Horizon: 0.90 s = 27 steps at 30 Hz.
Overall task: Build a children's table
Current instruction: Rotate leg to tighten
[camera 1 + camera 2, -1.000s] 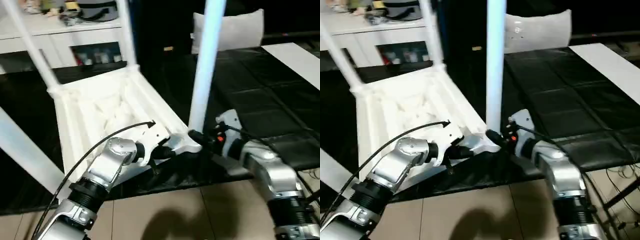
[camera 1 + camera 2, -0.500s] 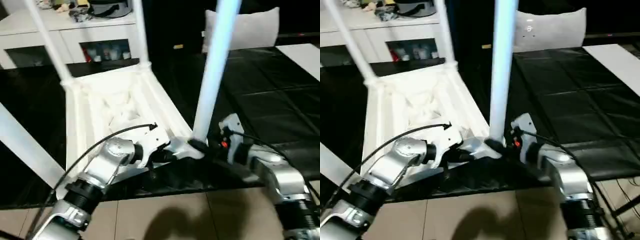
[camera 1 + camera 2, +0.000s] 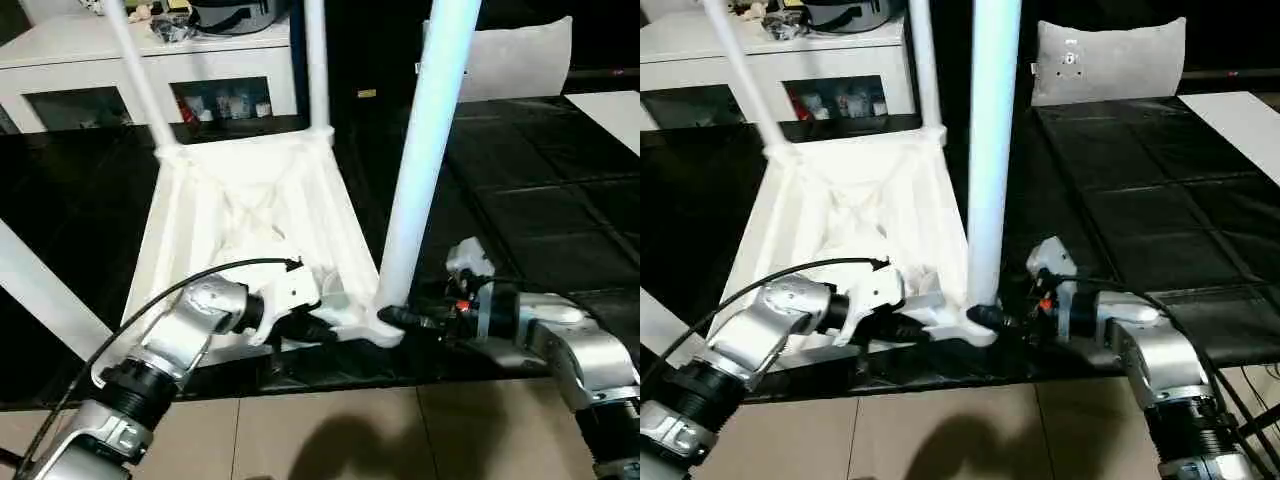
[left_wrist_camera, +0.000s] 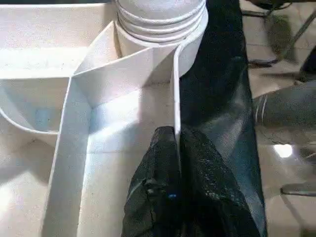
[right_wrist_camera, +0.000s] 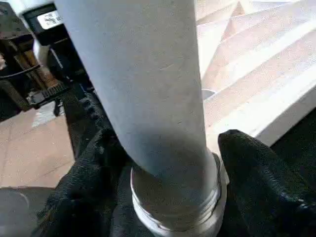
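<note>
Item: children's table [image 3: 240, 215], inverted on black mat [image 3: 520, 190], frame centre.

Your left claw [image 4: 175, 143] is clamped together on the table's rim wall; your right claw [image 5: 163, 163] sits apart around the near leg [image 3: 425, 150], lower right of centre.

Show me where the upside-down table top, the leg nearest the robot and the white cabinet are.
table top [image 3: 200, 215]: left eye view, ribbed underside.
nearest leg [image 3: 425, 150]: left eye view, middle of the shaft.
white cabinet [image 3: 120, 55]: left eye view, its top edge.
</note>
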{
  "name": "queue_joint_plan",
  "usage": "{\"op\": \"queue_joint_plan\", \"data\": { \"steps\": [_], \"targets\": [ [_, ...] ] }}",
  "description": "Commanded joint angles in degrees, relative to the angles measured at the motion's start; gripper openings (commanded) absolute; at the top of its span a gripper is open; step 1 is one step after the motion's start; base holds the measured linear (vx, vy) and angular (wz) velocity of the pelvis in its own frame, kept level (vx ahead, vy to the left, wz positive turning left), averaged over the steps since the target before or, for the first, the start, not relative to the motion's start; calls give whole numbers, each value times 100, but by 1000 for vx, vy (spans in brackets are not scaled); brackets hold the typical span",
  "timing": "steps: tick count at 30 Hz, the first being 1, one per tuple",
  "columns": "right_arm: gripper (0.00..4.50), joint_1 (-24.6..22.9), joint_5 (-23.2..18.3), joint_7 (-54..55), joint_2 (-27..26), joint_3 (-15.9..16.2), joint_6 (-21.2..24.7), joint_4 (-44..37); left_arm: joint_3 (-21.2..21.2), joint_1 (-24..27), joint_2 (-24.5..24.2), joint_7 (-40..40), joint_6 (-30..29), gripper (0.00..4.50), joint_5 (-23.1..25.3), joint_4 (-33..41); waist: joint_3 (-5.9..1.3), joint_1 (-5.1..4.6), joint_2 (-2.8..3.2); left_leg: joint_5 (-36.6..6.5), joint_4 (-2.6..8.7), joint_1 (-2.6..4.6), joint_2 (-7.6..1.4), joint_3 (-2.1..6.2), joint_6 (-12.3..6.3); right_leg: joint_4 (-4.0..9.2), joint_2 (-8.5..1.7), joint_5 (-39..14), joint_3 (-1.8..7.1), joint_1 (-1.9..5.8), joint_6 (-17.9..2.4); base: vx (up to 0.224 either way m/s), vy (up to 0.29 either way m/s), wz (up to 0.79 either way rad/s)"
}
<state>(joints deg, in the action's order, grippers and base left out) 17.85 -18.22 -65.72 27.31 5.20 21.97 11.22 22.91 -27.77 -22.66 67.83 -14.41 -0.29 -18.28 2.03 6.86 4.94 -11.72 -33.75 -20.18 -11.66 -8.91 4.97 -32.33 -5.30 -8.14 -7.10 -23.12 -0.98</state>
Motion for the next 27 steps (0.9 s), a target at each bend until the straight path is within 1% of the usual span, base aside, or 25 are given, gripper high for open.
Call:
{"op": "queue_joint_plan", "data": {
  "steps": [1, 2, 4, 5, 6, 8, 9, 11, 18, 19, 20, 21, 22, 23, 24, 25, 26, 27],
  "targets": [
    [306, 42, -76, -146, 38, 82, 5, -59, 230, -59, -47, 211, 45, 0, 29, 98, -360, -2, -79, -915, 375, -33, -128, -21, -472, 343, -315, -1991, 262, 340, -865, 0, 0, 0],
    [288, 46, -100, -212, 54, 103, 35, -53, 225, -62, -49, 221, 53, 0, 34, 89, -359, -4, -87, -931, 373, -35, -126, -21, -469, 345, -311, -2003, 260, 341, -852, 0, 0, 0],
    [277, 45, -129, -306, 82, 129, 76, -58, 220, -64, -50, 234, 52, 0, 37, 83, -362, -1, -97, -887, 371, -37, -120, -22, -467, 346, -314, -2009, 262, 345, -834, 0, 0, 0],
    [257, 45, -137, -331, 88, 132, 88, -60, 219, -65, -51, 235, 50, 0, 35, 81, -365, 5, -96, -866, 366, -37, -118, -24, -475, 343, -313, -2013, 262, 345, -830, 0, 0, 0],
    [247, 46, -139, -340, 91, 134, 92, -55, 221, -65, -54, 237, 48, 0, 29, 80, -367, 13, -94, -832, 363, -36, -118, -26, -485, 343, -312, -2004, 264, 341, -830, 0, 0, 0],
    [233, 51, -151, -357, 93, 143, 118, -46, 216, -63, -50, 238, 45, 0, 34, 71, -368, 20, -92, -808, 363, -37, -123, -25, -489, 340, -312, -1986, 263, 338, -838, 0, 0, 0],
    [233, 50, -154, -362, 92, 145, 125, -48, 214, -61, -47, 236, 42, 0, 37, 70, -361, 25, -90, -837, 366, -33, -126, -27, -483, 348, -310, -2019, 262, 333, -834, 0, 0, 0],
    [210, 50, -162, -373, 94, 150, 128, -47, 213, -58, -44, 234, 38, 0, 37, 71, -364, 34, -90, -858, 366, -29, -124, -27, -470, 349, -311, -2053, 262, 332, -822, 0, 0, 0],
    [198, -27, -102, -269, 26, 197, 104, -94, 184, -47, 31, 117, -97, 0, 37, 96, -364, 37, -95, -853, 363, -33, -119, -27, -463, 349, -310, -2078, 260, 333, -799, 0, 0, 0],
    [198, -63, -38, 80, -136, 167, 134, -165, 125, -59, 157, -99, -211, 0, 47, 64, -346, 22, -102, -917, 367, -35, -112, -39, -444, 372, -310, -2208, 264, 322, -772, 0, 0, 0],
    [198, -72, -7, 236, -203, 155, 156, -189, 100, -62, 205, -179, -260, 0, 46, 60, -347, 37, -95, -939, 368, -24, -105, -28, -420, 377, -315, -2278, 252, 326, -743, 0, 0, 0],
    [197, -62, 98, 554, -326, 137, 178, -164, 39, -74, 313, -349, -369, 0, 32, 50, -324, 4, -93, -1011, 385, -28, -102, -27, -364, 397, -308, -2451, 255, 318, -681, 0, 0, 0],
    [196, -50, 170, 755, -400, 126, 191, -137, 1, -83, 380, -453, -439, 0, 21, 45, -320, -11, -96, -1085, 382, -22, -86, -32, -339, 414, -302, -2574, 244, 309, -644, 0, 0, 0],
    [195, -18, 264, 1098, -546, 97, 260, -67, -59, -83, 502, -615, -551, 0, -12, 70, -297, -46, -88, -1250, 383, -10, -62, -28, -282, 459, -303, -2889, 222, 299, -535, 0, 0, 0],
    [195, 3, 323, 1328, -646, 76, 313, -21, -97, -80, 583, -721, -627, 0, -35, 93, -282, -94, -82, -1370, 379, 4, -41, -26, -232, 495, -294, -3136, 197, 287, -437, 0, 0, 0],
    [195, 33, 381, 1646, -795, 29, 397, 21, -163, -97, 721, -927, -746, 0, -44, 72, -275, -152, -95, -1437, 376, -13, -15, -18, -194, 530, -281, -3304, 167, 292, -317, 0, 0, 0],
    [193, 79, 465, 2108, -1011, -42, 543, 75, -244, -121, 911, -1215, -877, 0, -38, 23, -277, -178, -98, -1478, 371, -3, -6, -12, -181, 545, -284, -3375, 150, 288, -268, 0, 0, 0],
    [193, 105, 535, 2348, -1116, -62, 597, 104, -285, -139, 1014, -1403, -922, 0, -8, -31, -266, -246, -85, -1545, 360, -9, 16, -6, -178, 581, -268, -3504, 120, 279, -178, 0, 0, 0]
  ]
}}
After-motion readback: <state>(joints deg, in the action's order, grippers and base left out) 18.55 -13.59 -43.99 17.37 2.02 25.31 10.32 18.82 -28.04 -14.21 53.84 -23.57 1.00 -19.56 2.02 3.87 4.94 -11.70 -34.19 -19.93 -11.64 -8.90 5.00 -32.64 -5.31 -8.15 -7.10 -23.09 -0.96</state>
